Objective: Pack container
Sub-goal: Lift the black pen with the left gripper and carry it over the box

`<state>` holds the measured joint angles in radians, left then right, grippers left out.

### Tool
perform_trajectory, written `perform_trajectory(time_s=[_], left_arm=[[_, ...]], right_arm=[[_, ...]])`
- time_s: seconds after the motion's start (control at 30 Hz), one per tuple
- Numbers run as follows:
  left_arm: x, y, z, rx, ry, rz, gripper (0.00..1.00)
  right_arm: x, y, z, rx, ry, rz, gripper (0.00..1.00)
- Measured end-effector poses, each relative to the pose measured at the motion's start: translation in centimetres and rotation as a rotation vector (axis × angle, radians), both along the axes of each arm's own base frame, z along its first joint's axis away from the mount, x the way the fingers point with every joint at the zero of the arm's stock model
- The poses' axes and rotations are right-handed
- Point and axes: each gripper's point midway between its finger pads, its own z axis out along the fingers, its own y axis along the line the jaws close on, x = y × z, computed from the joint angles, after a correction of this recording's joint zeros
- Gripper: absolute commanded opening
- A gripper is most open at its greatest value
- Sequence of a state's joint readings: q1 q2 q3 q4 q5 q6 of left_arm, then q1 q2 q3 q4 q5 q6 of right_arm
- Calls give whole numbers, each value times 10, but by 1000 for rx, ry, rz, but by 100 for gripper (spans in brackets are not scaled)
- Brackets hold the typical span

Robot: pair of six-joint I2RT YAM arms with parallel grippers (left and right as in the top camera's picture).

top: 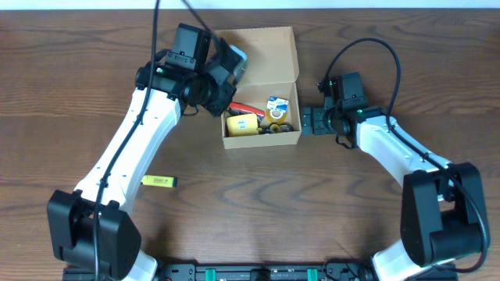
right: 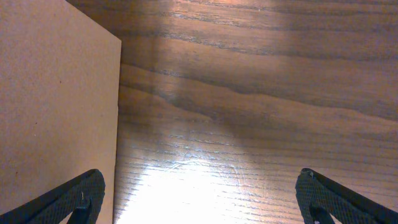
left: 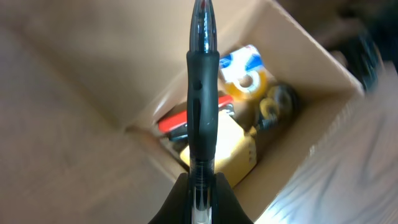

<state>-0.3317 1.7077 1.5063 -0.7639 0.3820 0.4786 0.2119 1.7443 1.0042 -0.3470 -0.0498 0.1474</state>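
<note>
1. Overhead view
   - The container [top: 262, 139] stands on the table [top: 78, 47] at centre rear, and its flap lid [top: 258, 51] is raised behind it.
   - Inside the container lie a yellow block [top: 242, 123], a red item [top: 247, 109] and a tape roll [top: 275, 106]. Small dark items lie beside them, too small to identify.
   - The left pincer [top: 228, 62] hangs over the container's left rear corner. This view does not show what it grips.
   - The right pincer [top: 309, 122] sits just beside the container's right wall, at table level.
   - A yellow marker [top: 158, 181] lies on the table, well apart from the container and to the inside of the left arm.

2. Left wrist view
   - The left pincer [left: 200, 186] is clamped on a black pen [left: 200, 93]. The pen projects straight out from between the fingers.
   - The pen points into the open container [left: 298, 56], above its contents.
   - The yellow block [left: 233, 149], the red item [left: 174, 121], the tape roll [left: 245, 68] and dark rings [left: 277, 102] are visible below the pen.

3. Right wrist view
   - The right pincer [right: 199, 205] stands wide apart and grips nothing. One finger [right: 74, 199] shows at each lower corner.
   - A plain cardboard wall of the container [right: 56, 93] fills the left side, next to the left finger. Contact cannot be confirmed.
   - Bare wood-grain table [right: 261, 93] fills the rest of the frame.
</note>
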Motion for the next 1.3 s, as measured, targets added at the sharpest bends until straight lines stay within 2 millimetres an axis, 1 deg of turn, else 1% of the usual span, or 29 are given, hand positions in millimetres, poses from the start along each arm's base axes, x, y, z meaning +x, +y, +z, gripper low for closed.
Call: perform_trajectory(time_s=[0.1, 0.23, 0.37, 0.5, 0.6, 0.67, 0.73, 0.77, 0.83, 0.9, 1.13, 1.3], left_arm=[[-9, -7, 0, 39, -79, -225, 6], [-23, -14, -2, 88, -159, -468, 6], [-43, -34, -4, 143, -265, -750, 6], [-55, -51, -5, 171, -336, -909, 6], [-59, -63, -16, 185, -350, -990, 6], [-55, -67, -28, 206, -347, -1014, 5], [-49, -71, -44, 240, -333, -1024, 6], [-44, -72, -54, 260, -321, -1014, 6], [-32, -75, -67, 285, -312, -968, 6], [-24, -74, -76, 301, -287, -911, 6], [-20, -68, -80, 313, -224, -791, 6], [-29, -60, -84, 326, -154, -759, 6]], right_arm=[[0, 0, 0, 0, 0, 0, 99], [0, 0, 0, 0, 0, 0, 99], [0, 0, 0, 0, 0, 0, 99], [0, 0, 0, 0, 0, 0, 99], [0, 0, 0, 0, 0, 0, 99], [0, 0, 0, 0, 0, 0, 99], [0, 0, 0, 0, 0, 0, 99], [0, 0, 0, 0, 0, 0, 99], [0, 0, 0, 0, 0, 0, 99], [0, 0, 0, 0, 0, 0, 99], [0, 0, 0, 0, 0, 0, 99], [0, 0, 0, 0, 0, 0, 99]])
